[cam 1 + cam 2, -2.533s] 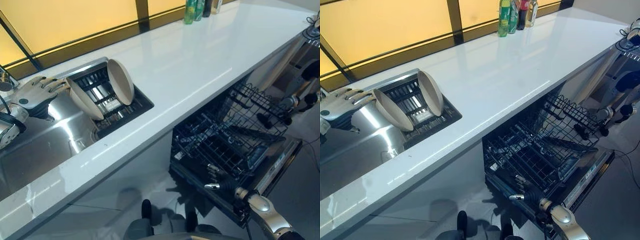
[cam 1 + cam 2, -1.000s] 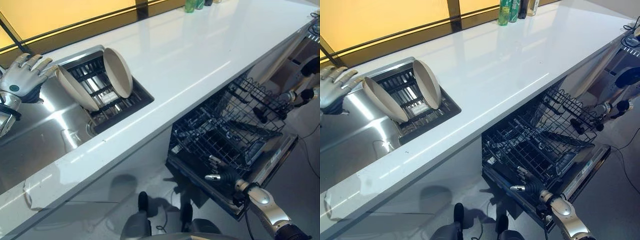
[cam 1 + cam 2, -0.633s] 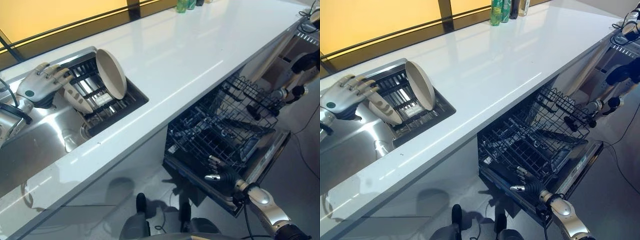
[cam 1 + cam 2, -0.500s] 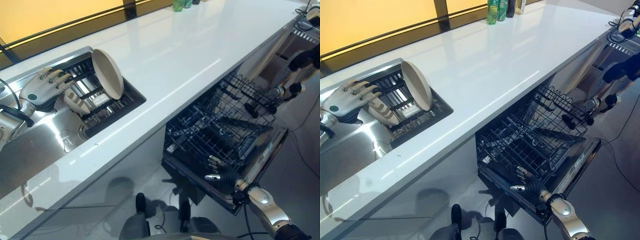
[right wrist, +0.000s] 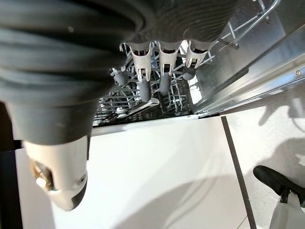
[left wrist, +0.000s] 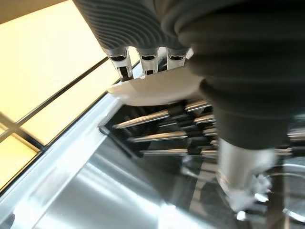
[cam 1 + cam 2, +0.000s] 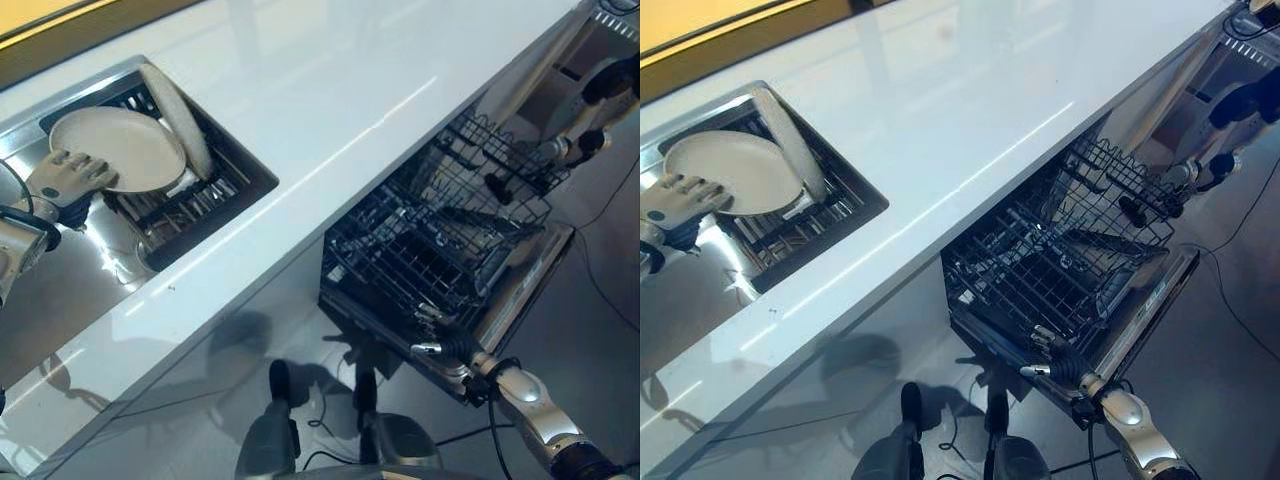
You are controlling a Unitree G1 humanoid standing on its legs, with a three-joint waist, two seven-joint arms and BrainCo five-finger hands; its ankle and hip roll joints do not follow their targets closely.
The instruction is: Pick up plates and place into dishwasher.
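Left hand (image 7: pixel 62 176) about to grip first plate (image 7: pixel 115 148) over sink rack (image 7: pixel 190 195); second plate (image 7: pixel 178 118) waiting there; dishwasher (image 7: pixel 440 250) rack empty; right hand (image 7: pixel 1060 362) idling beside it, fingers loosely open

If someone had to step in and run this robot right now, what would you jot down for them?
Left hand: fingers spread at the rim of a cream plate, tipped nearly flat over the dark rack in the sink.
Second plate: on edge in that rack, just beyond the first.
Right hand: open, holding nothing, by the front edge of the pulled-out dishwasher rack.
Done: no plate gripped yet.
Left: no plates show in the dishwasher rack; both must go in.
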